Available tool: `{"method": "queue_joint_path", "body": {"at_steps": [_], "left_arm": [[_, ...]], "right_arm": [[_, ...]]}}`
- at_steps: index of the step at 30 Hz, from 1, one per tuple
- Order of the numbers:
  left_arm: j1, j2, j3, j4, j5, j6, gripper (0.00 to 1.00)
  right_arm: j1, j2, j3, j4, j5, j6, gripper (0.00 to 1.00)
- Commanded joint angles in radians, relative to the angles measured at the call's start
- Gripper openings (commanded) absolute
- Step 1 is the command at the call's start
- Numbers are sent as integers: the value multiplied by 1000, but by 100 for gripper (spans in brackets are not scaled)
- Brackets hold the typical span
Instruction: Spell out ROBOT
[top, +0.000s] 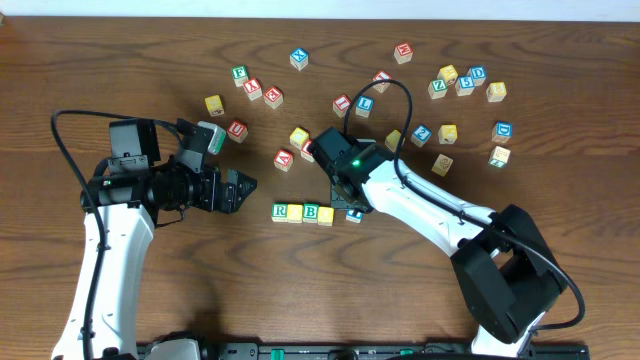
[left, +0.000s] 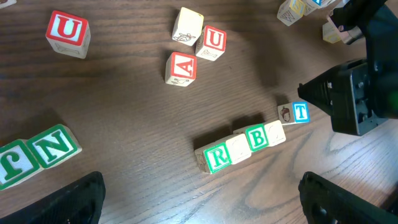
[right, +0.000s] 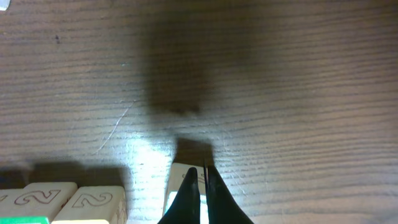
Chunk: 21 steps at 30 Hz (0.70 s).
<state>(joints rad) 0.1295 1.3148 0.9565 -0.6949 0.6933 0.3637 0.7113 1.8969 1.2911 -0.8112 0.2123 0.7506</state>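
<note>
Wooden letter cubes (left: 238, 148) for the word lie in a short row on the dark brown wooden table (top: 220, 300). The row's long axis runs side to side, along the table's near edge. It begins at the small green-faced R cube (top: 280, 211), which forms its left end. Touching the R on its right is a yellow-faced cube (top: 295, 212), then the green-faced B cube (top: 311, 212), then a second yellow-faced cube (top: 326, 214). These four sit packed face to face. The R and B read upright from the robot's side. The yellow tops look pale and I cannot make out their letters. The blue-faced T cube (left: 300, 112) sits farthest right of the R, just beside the fourth cube and a little out of line, with a small picture on its side face. The right gripper (right: 202, 186) reaches down over the T, its fingers clenched tight together with nothing between them. Whether the tips touch the cube I cannot tell. The left gripper (top: 243, 190) hovers left of the R and a little farther back, well apart from it, fingers spread wide and empty. A red-lettered A cube (left: 181, 67) stands beyond the R, apart from the row.
</note>
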Motion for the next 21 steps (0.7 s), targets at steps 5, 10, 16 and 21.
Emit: {"method": "queue_joint_path", "body": {"at_steps": [5,10,16,21], "left_arm": [[5,-5,10,0,2,9,98],[5,-5,10,0,2,9,98],[5,-5,10,0,2,9,98],[5,-5,10,0,2,9,98]], "right_arm": [[11,-6,-57,33,15,23,1],[11,-6,-57,34,13,23,1],[11,-6,-57,45,-19,19,1],[11,-6,-57,64,-46,4,1]]}}
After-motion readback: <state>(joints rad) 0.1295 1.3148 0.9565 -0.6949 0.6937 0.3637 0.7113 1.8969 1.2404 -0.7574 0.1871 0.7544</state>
